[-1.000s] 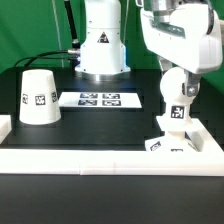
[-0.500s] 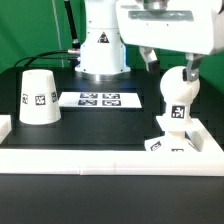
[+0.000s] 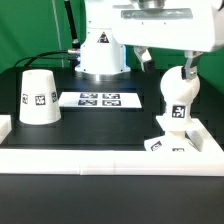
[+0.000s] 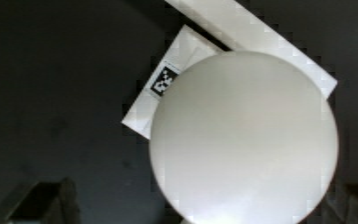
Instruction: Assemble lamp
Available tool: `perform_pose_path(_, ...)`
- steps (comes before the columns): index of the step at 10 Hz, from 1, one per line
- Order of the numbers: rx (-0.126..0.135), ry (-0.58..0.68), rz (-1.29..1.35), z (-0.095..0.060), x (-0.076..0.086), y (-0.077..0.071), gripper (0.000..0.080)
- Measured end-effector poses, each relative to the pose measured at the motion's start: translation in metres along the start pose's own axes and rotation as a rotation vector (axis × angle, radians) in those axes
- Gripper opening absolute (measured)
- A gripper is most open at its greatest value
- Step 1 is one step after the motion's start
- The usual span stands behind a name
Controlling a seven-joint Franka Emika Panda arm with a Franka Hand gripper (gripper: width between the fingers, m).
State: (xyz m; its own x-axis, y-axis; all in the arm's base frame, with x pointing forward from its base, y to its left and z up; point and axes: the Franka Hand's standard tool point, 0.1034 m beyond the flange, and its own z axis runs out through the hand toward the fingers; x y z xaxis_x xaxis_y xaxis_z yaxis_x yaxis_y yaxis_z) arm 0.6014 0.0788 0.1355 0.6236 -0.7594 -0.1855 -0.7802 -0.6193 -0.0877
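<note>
The white bulb stands upright on the flat square base at the exterior view's right. My gripper hangs just above the bulb's round head with its fingers spread wide to either side, touching nothing. In the wrist view the bulb's head fills the picture, with a tagged corner of the base behind it. The gripper is open, and its dark fingertips show at the corners, apart from the bulb. The cone shade stands alone at the exterior view's left.
The marker board lies flat between the shade and the base. The arm's white pedestal stands behind it. A raised white rail runs along the table's front and sides.
One second ago the gripper was lower, around the bulb's head. It has since turned about its axis and risen slightly. The bulb stays upright on the base.
</note>
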Motion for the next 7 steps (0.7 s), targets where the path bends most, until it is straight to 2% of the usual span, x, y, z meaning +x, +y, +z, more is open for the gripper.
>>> perform_pose_path(3, -0.003, -0.011, -0.289, -0.010, 0.000, 0.026, 0.0699)
perform_pose_path(6, 0.010, 0.003, -0.446, -0.029, 0.020, 0.051, 0.0699)
perform_pose_path(7, 0.006, -0.005, -0.475, -0.034, 0.028, 0.061, 0.0699)
